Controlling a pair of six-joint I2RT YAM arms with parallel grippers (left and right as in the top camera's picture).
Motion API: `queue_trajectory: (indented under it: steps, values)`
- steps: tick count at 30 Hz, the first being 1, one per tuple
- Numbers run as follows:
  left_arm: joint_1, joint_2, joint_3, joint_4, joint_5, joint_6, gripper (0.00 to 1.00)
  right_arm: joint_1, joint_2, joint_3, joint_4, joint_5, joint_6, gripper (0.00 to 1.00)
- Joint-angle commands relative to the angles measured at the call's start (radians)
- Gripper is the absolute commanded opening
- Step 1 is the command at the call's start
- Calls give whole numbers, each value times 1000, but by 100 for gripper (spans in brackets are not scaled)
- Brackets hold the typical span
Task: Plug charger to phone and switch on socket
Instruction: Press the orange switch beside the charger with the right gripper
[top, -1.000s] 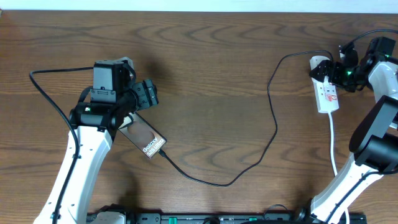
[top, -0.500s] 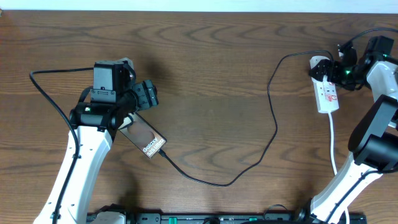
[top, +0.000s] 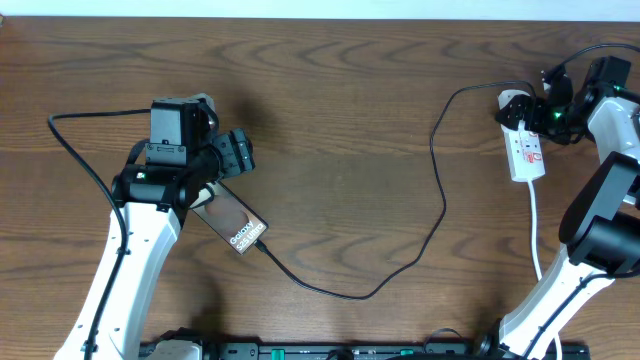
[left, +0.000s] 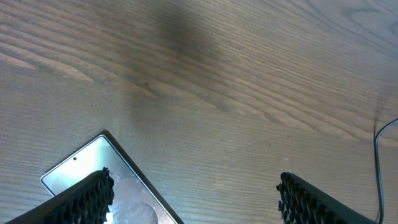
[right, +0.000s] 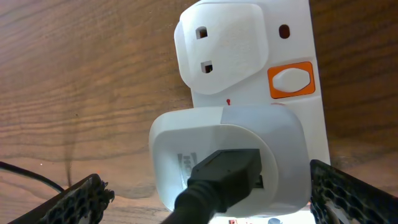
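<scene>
Nothing has visibly shifted since the earlier frame: the left end effector (left: 196, 196) hangs with jaws wide over the top end of the phone (top: 237, 225). It lies flat on the counter (top: 350, 100), with the small plug of the charger (top: 440, 190) at its lower edge, seating not discernible. Right end effector (right: 211, 190) stands wide, straddling the white adapter (right: 227, 155) seated in the socket (top: 525, 150), far right.

Phone (top: 238, 228) left on the table (top: 340, 120), socket (top: 527, 150) far right, charger (top: 444, 205) cable looping between them across the middle
</scene>
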Motion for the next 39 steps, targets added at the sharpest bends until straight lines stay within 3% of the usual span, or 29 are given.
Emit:
queue_trajectory:
  steps: [1,39]
  values:
    - [-1,0,23,-7,-13,-6,84,28,32,-9,-19,-49,36,99]
    - [-1,0,23,-19,-13,-6,84,29,32,-146,48,-143,70,99]
